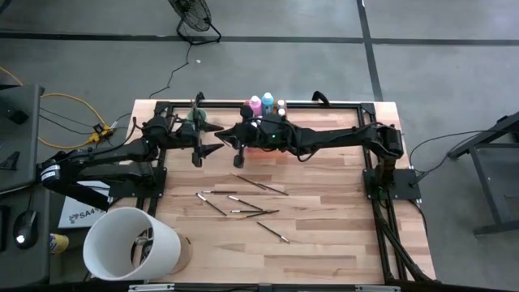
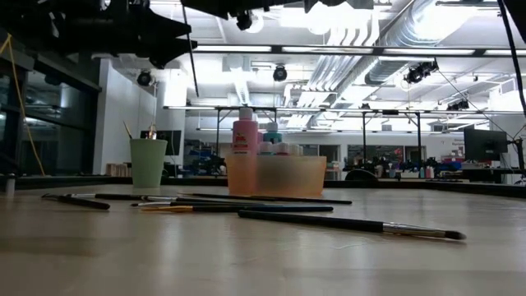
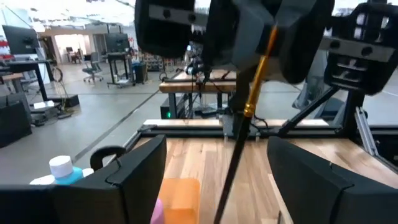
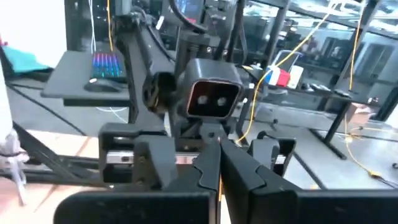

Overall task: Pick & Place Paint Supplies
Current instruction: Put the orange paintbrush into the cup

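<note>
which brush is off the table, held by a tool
The brush with the gold ferrule, pinched in the shut right tool and hanging between the open left tool's fingers. The other brushes lie flat on the table or stand in the green cup.

Two matte black jointed arms (image 1: 324, 138), blocky dark fingers (image 3: 134, 180), black cabling

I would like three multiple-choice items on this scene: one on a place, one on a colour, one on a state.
1. Where do the loose brushes lie?
A. on the table
B. in the tray
C. on the floor

2. What colour is the cup?
A. red
B. green
C. black

3. The right gripper is:
A. open, empty
B. shut on a bottle
C. shut on a brush

Key: 1 A, they lie scattered on the wood; 2 B, it is pale green; 3 C, its fingers pinch the thin handle.
</note>
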